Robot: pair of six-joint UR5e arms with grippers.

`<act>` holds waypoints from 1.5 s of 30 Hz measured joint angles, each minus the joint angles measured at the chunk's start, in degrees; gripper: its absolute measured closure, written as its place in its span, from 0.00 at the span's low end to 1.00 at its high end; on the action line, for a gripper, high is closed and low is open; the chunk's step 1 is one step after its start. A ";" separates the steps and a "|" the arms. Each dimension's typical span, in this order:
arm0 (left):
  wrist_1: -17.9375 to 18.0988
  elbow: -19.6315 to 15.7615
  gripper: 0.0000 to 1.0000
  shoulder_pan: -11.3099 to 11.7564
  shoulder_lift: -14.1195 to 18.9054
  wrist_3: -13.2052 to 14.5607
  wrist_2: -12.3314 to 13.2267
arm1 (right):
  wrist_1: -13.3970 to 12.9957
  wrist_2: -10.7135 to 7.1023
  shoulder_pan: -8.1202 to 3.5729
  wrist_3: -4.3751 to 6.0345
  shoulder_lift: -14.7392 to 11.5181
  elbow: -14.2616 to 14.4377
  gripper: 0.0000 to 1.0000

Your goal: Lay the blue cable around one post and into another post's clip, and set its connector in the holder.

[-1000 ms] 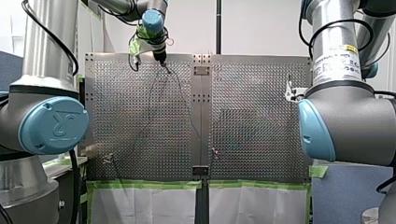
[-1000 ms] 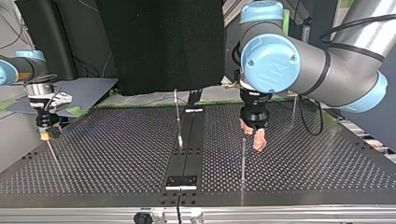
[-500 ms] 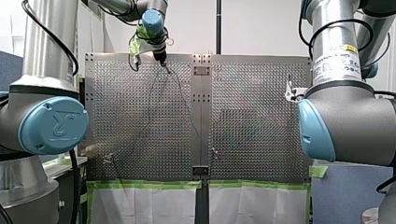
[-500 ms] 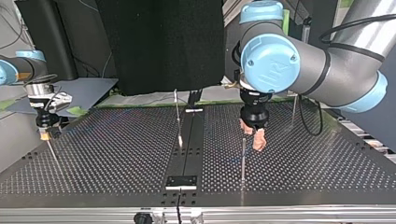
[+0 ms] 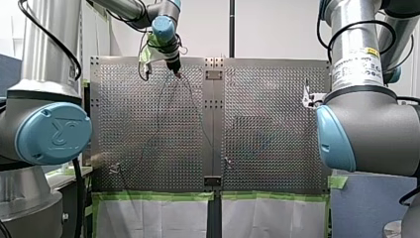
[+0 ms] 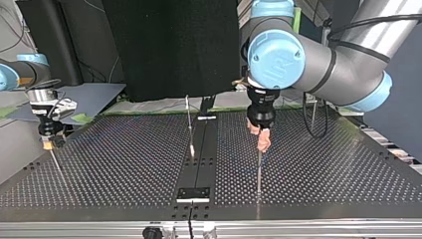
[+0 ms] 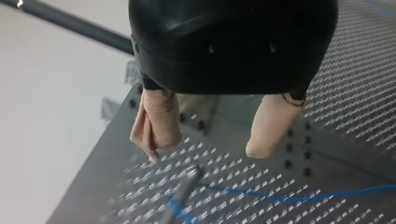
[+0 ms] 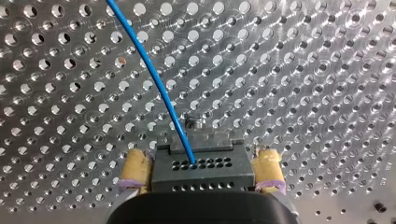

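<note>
Perforated table fills the front view. Our left arm reaches to the table's far edge; our right arm stands at the view's right. In the top view, left gripper hangs just above the tip of a thin post, with a second post near the table's middle. Left wrist view: beige fingers spread apart, nothing between them. Right gripper has its yellow pads pressed on both sides of the dark connector, above the table. The blue cable leaves the connector's face and runs ahead across the holes. In the left wrist view it passes the blurred post ahead of the fingers.
</note>
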 joint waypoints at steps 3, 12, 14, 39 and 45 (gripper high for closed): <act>1.40 -1.40 0.01 -0.88 0.02 0.62 1.35 | 0.00 0.00 0.04 -0.03 -0.01 0.00 0.01; 5.26 -5.28 0.01 -4.40 -0.02 -0.93 1.15 | 0.14 -0.01 0.05 -0.13 -0.04 0.00 0.01; 6.04 -6.09 0.01 -5.20 -0.11 -0.95 0.59 | 0.15 0.00 0.06 -0.14 -0.06 0.00 0.01; 17.66 -17.66 0.01 -10.34 -0.24 1.90 0.73 | 0.17 0.01 0.16 -0.24 -0.17 0.00 0.01; 20.78 -20.81 0.01 -9.02 -0.66 2.78 0.62 | 0.20 0.02 0.23 -0.24 -0.17 -0.05 0.01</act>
